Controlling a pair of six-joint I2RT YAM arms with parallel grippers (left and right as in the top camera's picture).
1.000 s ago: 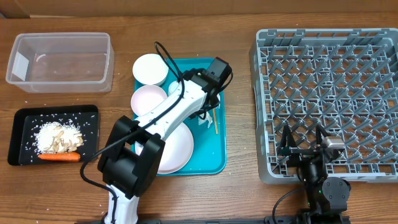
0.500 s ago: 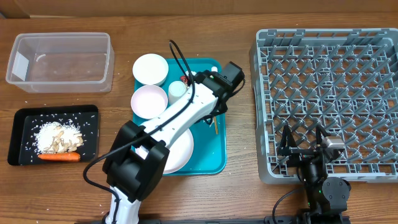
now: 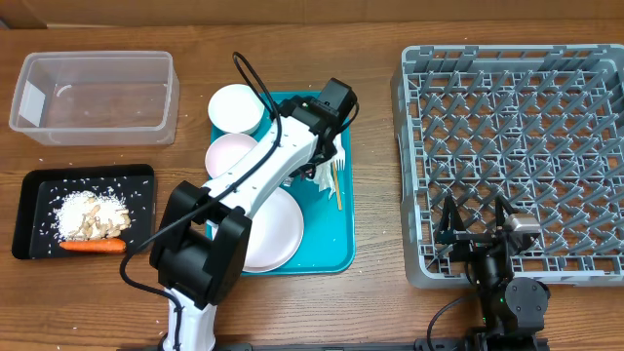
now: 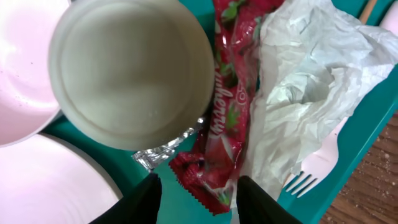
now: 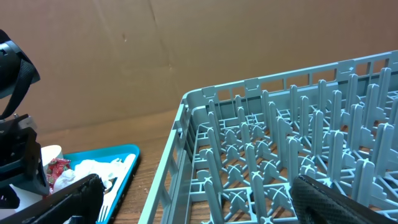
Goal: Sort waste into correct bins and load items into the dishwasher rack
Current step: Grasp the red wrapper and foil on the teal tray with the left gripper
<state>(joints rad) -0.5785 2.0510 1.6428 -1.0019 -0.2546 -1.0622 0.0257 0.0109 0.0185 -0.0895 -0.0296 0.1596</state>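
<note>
two dark fingertips of the left gripper (image 4: 200, 198) stand partly apart, one on each side of one end of the red wrapper (image 4: 217, 124), not clamped on it. the wrapper lies on the teal tray (image 3: 336, 249) between the small white cup (image 4: 130, 68) and a crumpled napkin (image 4: 298, 93), with the fork (image 4: 314, 171) beside the napkin. to the right, the right gripper (image 5: 199, 196) is spread wide and empty at the near left corner of the dishwasher rack (image 5: 261, 124).
</note>
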